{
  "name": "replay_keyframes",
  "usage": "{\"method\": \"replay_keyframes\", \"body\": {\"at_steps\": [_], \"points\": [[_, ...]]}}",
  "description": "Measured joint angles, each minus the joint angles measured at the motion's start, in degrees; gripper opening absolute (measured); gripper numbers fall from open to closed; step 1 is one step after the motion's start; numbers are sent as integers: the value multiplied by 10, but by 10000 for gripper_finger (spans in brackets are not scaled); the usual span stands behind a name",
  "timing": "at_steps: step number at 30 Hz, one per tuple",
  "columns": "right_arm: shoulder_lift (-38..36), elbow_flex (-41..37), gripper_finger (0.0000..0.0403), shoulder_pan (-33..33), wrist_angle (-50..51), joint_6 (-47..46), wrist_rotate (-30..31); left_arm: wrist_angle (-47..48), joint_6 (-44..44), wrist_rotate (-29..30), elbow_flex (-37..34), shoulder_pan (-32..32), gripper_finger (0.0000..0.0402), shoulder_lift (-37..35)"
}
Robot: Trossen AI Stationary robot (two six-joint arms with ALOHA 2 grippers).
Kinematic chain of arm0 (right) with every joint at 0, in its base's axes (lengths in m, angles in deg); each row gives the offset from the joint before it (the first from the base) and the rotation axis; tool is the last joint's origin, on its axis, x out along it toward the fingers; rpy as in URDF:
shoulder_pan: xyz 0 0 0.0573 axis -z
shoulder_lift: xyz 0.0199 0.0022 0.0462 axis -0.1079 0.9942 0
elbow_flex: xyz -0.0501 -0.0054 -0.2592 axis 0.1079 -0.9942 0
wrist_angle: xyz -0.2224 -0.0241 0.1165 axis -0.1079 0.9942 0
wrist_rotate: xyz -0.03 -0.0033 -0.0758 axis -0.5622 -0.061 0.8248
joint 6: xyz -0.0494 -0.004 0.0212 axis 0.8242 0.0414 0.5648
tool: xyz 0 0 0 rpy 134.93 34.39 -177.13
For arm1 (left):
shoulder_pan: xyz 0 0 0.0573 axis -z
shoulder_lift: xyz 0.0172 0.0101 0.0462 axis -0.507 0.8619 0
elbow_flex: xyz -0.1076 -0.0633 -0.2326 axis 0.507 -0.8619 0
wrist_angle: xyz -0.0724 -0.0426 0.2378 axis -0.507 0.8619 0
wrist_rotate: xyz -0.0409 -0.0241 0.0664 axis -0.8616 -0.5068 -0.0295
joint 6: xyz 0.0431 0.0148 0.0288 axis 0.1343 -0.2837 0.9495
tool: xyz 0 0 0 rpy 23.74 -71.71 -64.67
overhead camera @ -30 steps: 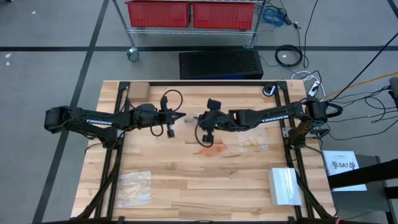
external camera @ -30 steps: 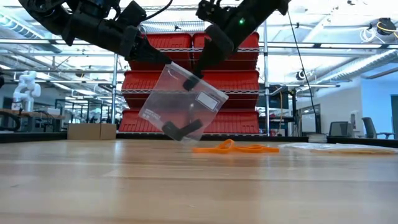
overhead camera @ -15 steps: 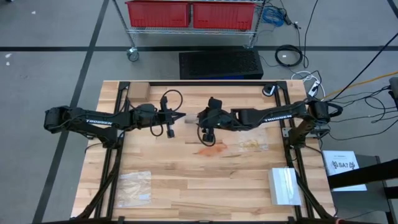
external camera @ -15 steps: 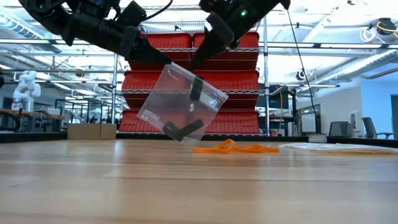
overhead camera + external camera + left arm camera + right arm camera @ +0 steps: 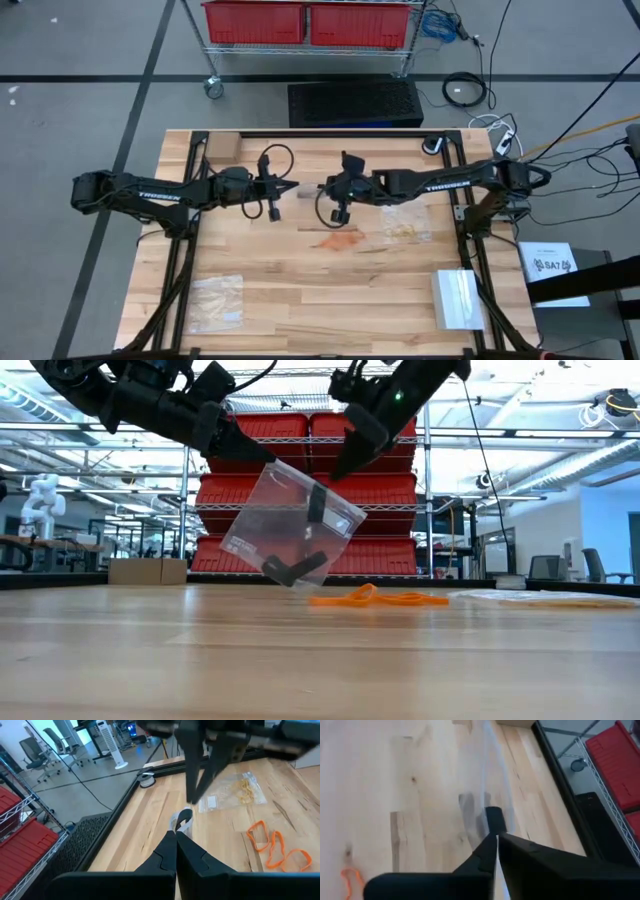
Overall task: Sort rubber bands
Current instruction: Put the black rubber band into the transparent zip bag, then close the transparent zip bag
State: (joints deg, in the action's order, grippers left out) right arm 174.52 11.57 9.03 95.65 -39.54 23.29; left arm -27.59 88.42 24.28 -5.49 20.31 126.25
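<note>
High view: left gripper [image 5: 292,187] and right gripper [image 5: 326,188] meet tip to tip mid-table, orange rubber bands [image 5: 338,240] lying just below them.

Low view: clear bag [image 5: 290,525] hangs from the left gripper, black rubber bands [image 5: 293,568] inside.

Wrist views: left fingers pressed together, pinching the bag's edge.

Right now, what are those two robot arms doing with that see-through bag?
The left gripper is holding a clear plastic bag up in the air above the wooden table, pinched by its top edge. Some black rubber bands sit at the bottom of the bag. The right gripper hangs just above the bag's opening, fingers shut. Orange rubber bands lie on the table, waiting to be sorted, and the yellow-tan rubber bands lie in another clear bag nearby.
</note>
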Motion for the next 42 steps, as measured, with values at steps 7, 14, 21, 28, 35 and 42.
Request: {"method": "replay_keyframes", "body": {"at_steps": [7, 14, 21, 28, 35, 42], "points": [[34, -1, 2, 15, -60, 11, -27, 1, 0, 0, 0, 0, 0, 0], [2, -1, 9, 16, -79, 29, -27, 8, 0, 0, 0, 0, 0, 0], [-34, 0, 4, 16, 22, -31, -27, 41, 1, 39, 0, 0, 0, 0], [-34, -96, 1, 8, -6, -105, -29, 134, 2, 136, 38, 26, 0, 0], [-33, -178, 0, -12, -80, -180, -59, 149, -4, 166, 48, 57, 0, 9], [-33, -187, 0, -26, -94, -217, -59, 135, -65, 166, 48, 69, 0, 90]]}}
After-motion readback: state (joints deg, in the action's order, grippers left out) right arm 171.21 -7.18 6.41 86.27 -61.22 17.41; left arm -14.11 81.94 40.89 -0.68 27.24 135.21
